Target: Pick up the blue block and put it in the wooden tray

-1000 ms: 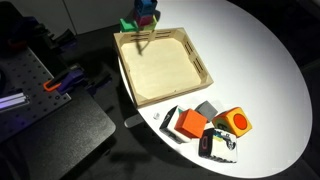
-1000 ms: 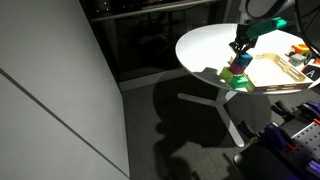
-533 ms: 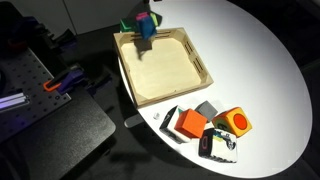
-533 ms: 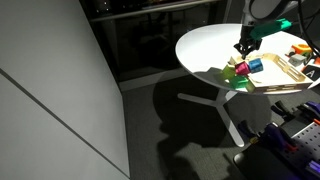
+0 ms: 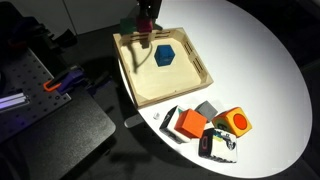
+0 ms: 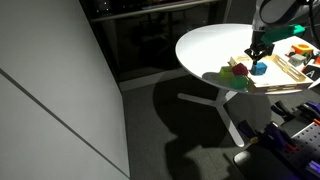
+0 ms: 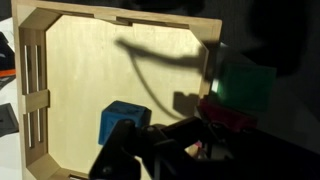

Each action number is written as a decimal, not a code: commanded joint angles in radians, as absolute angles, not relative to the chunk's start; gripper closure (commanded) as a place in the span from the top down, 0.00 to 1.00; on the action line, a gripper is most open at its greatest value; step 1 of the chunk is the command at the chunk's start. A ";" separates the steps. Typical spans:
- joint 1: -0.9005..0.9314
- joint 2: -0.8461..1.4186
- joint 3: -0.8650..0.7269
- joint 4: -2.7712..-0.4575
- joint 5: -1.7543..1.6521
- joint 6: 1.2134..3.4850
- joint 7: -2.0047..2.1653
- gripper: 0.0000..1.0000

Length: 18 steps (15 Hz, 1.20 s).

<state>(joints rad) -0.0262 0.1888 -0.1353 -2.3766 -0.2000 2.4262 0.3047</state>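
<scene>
1. Where the round white tabletop point(image 5: 262, 72) filled an exterior view, we saw the wooden tray point(image 5: 160, 88) lying near its edge, close to a cluster of toy cubes point(image 5: 212, 125).
2. The gripper point(image 5: 147, 20) hung over the tray's rim farthest from those cubes. Its jaws, dark in the wrist view, looked spread and pinched nothing.
3. The blue block point(image 5: 165, 56) lay on the tray's floor, free of the jaws.
4. In the wrist view, a green block point(image 7: 247, 85) and a pink block point(image 7: 228, 117) sat outside the tray, just beside its rim.
</scene>
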 commanded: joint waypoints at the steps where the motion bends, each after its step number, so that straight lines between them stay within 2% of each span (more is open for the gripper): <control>1: -0.051 0.110 -0.134 -2.445 -0.167 2.447 0.265 0.29; 2: -0.054 0.091 -0.134 -2.459 -0.171 2.457 0.264 0.32; 10: -0.062 -0.091 -0.116 -2.533 -0.149 2.354 0.192 0.94; 11: -0.062 -0.113 -0.113 -2.537 -0.135 2.325 0.167 0.99; 15: -0.056 -0.204 -0.106 -2.542 -0.055 2.176 0.051 1.00; 18: -0.060 -0.279 -0.088 -2.559 -0.078 2.156 0.083 1.00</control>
<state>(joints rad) -0.0474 -0.1849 -0.1084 -2.5212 -0.0783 2.1740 0.0887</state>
